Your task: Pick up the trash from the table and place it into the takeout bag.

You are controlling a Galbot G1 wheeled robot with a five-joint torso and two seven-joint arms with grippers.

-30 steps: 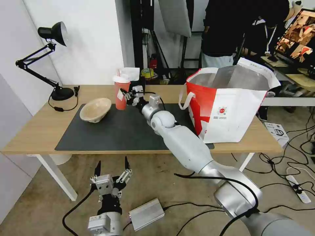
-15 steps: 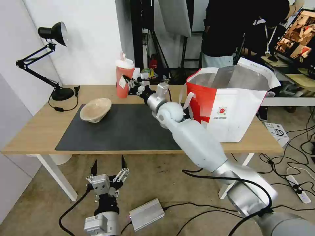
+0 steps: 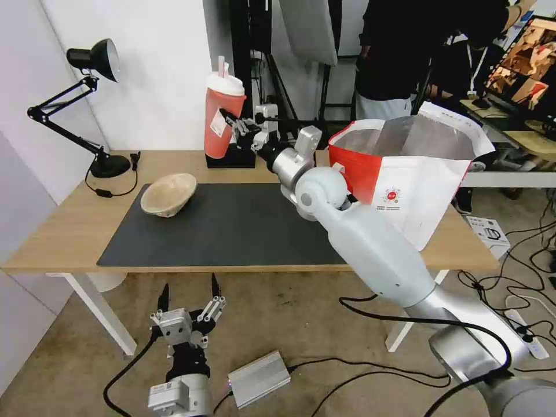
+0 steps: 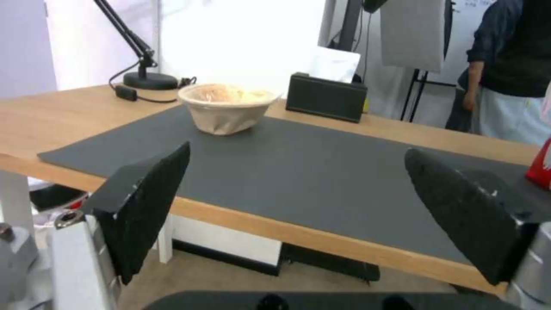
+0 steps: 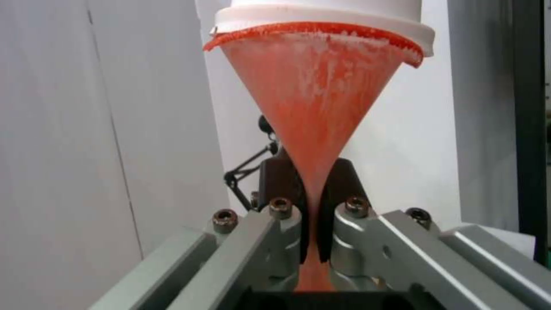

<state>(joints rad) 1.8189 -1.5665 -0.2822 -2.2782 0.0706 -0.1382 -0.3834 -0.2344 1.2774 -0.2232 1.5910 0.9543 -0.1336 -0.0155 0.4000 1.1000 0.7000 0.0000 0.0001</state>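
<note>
Since a second ago we have lifted the red cup off the table with our right gripper, left of the takeout bag. Our left gripper hangs open near the table's edge. Right wrist view: fingers pinch the cup flat.

Light-wood worktop carries a dark grey mat; a beige bowl sits on the mat's far-left corner, lamp and black box behind, bag at right.
</note>
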